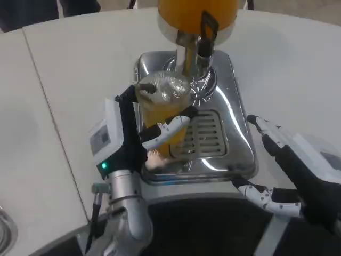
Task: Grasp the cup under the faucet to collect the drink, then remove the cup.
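A clear plastic cup [162,104] filled with orange drink is held above the silver drip tray [224,133] just in front of the faucet [197,56]. Above it sits the orange drink dispenser tank [194,13]. My left hand [133,133] grips the cup from its left side, fingers wrapped around the front of it. My right hand [287,170] hovers at the tray's right front corner, fingers spread, holding nothing.
The drip tray's slotted grate [205,133] lies right of the cup. The white table [64,80] stretches to the left, with a seam running diagonally. A round metal object [4,229] pokes in at the bottom left edge.
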Tool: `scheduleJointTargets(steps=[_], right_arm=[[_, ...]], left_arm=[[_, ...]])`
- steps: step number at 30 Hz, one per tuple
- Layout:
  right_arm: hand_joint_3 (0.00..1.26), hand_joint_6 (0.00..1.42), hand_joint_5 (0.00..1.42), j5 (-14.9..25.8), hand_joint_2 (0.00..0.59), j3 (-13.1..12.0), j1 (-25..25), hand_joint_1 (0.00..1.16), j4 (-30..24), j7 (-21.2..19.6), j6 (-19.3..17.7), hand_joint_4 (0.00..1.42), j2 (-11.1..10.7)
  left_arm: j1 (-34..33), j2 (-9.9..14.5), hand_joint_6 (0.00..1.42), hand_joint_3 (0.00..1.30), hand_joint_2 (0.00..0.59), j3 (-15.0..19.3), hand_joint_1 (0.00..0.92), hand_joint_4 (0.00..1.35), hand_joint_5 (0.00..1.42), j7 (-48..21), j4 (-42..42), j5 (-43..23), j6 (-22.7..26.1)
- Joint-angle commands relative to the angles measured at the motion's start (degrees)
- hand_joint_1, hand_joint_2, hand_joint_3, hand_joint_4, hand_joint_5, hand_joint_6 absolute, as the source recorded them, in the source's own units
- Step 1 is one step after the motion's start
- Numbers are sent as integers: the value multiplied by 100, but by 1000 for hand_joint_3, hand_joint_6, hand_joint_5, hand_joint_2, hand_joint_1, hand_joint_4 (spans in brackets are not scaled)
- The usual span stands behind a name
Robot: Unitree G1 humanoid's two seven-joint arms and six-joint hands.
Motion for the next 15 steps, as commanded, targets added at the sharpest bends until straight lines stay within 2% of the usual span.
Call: scheduleJointTargets(steps=[1, 6, 12, 15], right_arm=[[0, 80, 0, -39, 403, 10, 113, 546, -34, -128, -46, 0, -26], [0, 80, 0, -137, 403, 51, 30, 547, 23, -161, -118, 0, -114], [0, 80, 0, -146, 406, 70, 13, 551, 25, -203, -170, 0, -104], [0, 80, 0, -209, 408, 89, -13, 554, 7, -175, -261, 0, -203]], left_arm=[[140, 148, 1424, 1164, 40, 222, 544, 1068, 1424, -175, -411, -189, -112], [371, 343, 1424, 1180, 49, 398, 552, 1076, 1424, -347, -918, -219, -116], [608, 470, 1424, 1183, 51, 544, 556, 1080, 1424, -479, -1193, -243, -83], [781, 533, 1424, 1197, 53, 619, 559, 1081, 1424, -574, -1498, -257, -108]])
